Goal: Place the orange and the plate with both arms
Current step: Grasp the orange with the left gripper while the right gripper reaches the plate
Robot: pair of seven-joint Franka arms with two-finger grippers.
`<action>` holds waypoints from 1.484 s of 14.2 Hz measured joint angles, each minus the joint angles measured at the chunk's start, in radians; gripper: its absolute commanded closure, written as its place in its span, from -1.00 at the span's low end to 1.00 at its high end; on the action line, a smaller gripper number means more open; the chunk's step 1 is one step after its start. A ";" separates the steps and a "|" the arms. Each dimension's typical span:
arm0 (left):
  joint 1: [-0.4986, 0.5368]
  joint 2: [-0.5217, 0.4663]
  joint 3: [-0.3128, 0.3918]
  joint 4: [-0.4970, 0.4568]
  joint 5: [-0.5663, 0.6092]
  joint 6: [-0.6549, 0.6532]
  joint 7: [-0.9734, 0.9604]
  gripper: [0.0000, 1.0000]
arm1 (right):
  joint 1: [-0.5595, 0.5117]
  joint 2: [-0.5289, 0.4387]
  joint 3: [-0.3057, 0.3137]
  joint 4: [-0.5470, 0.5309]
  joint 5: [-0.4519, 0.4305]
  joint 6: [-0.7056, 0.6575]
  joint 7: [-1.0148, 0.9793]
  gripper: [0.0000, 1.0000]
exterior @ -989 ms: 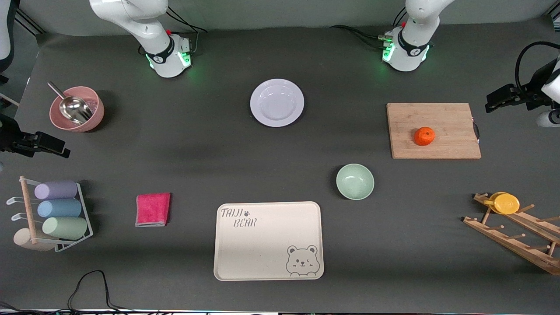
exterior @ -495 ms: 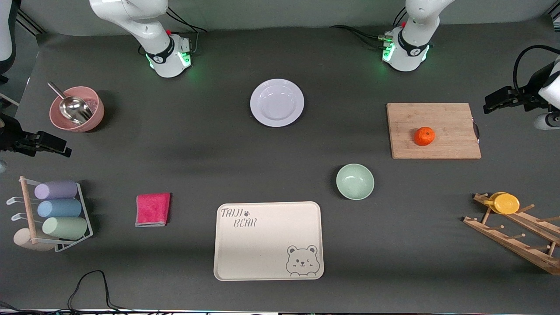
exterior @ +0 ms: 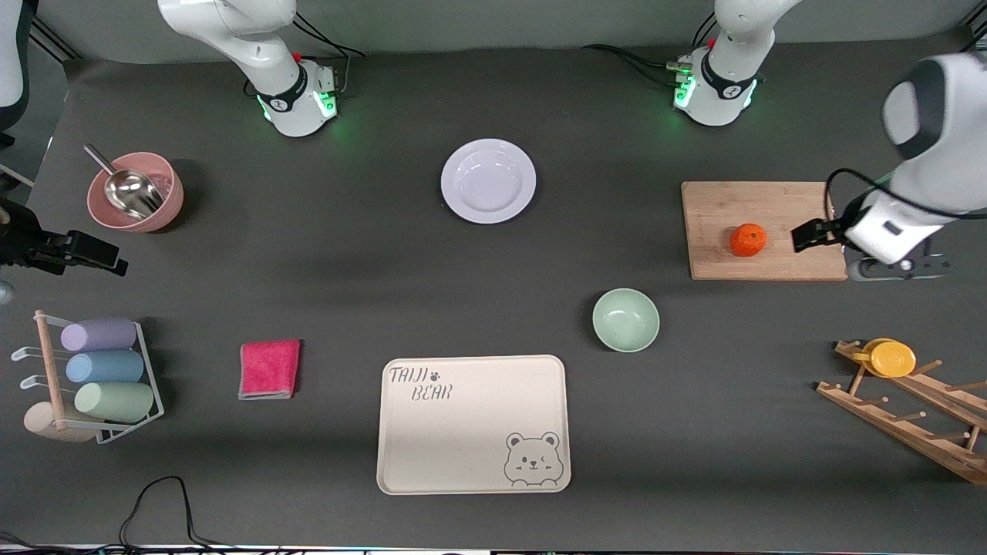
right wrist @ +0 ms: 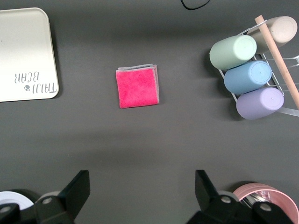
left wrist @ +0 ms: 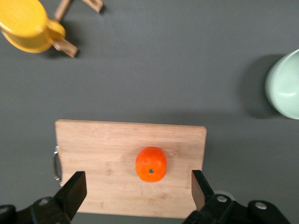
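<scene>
The orange (exterior: 748, 240) sits on a wooden cutting board (exterior: 771, 204) toward the left arm's end of the table. My left gripper (exterior: 813, 233) hovers open over the board's handle end, beside the orange. In the left wrist view the orange (left wrist: 151, 164) lies just ahead of the gap between the open left gripper's (left wrist: 137, 190) fingers. The lavender-white plate (exterior: 488, 181) lies empty between the two bases. My right gripper (exterior: 104, 260) waits open over bare table near the pink bowl, and it also shows in the right wrist view (right wrist: 142, 187).
A mint-green bowl (exterior: 625, 320) and a cream bear tray (exterior: 472, 462) lie nearer the camera. A pink bowl with a metal scoop (exterior: 136, 193), a cup rack (exterior: 100, 370) and a pink cloth (exterior: 269, 368) are at the right arm's end. A wooden rack with a yellow mug (exterior: 890, 358) stands near the board.
My left arm has swung in from the table's end, and its gripper now hangs over the cutting board's edge next to the orange. The right gripper has hardly moved.
</scene>
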 measured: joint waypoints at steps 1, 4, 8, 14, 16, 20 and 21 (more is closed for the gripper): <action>0.000 -0.007 0.001 -0.075 -0.001 0.079 -0.002 -1.00 | 0.001 0.000 0.000 0.000 0.000 0.000 0.000 -1.00; 0.000 -0.030 0.002 -0.271 -0.029 0.281 -0.004 -1.00 | 0.001 -0.001 0.001 -0.002 0.000 -0.002 -0.002 -1.00; -0.008 -0.042 -0.001 -0.412 -0.044 0.436 -0.028 -1.00 | 0.003 -0.051 0.002 -0.016 0.000 -0.038 -0.005 -1.00; -0.032 -0.002 -0.004 -0.517 -0.047 0.610 -0.069 -1.00 | 0.003 -0.307 0.001 -0.289 0.001 -0.052 -0.006 -1.00; -0.032 0.021 -0.004 -0.523 -0.048 0.639 -0.070 -1.00 | 0.003 -0.385 -0.001 -0.380 0.001 -0.051 -0.006 -1.00; -0.032 0.061 -0.002 -0.525 -0.048 0.678 -0.071 -1.00 | 0.003 -0.449 -0.009 -0.487 0.033 -0.049 -0.009 -1.00; -0.032 0.067 0.000 -0.525 -0.048 0.686 -0.071 -1.00 | 0.003 -0.452 -0.023 -0.505 0.063 -0.049 -0.021 -1.00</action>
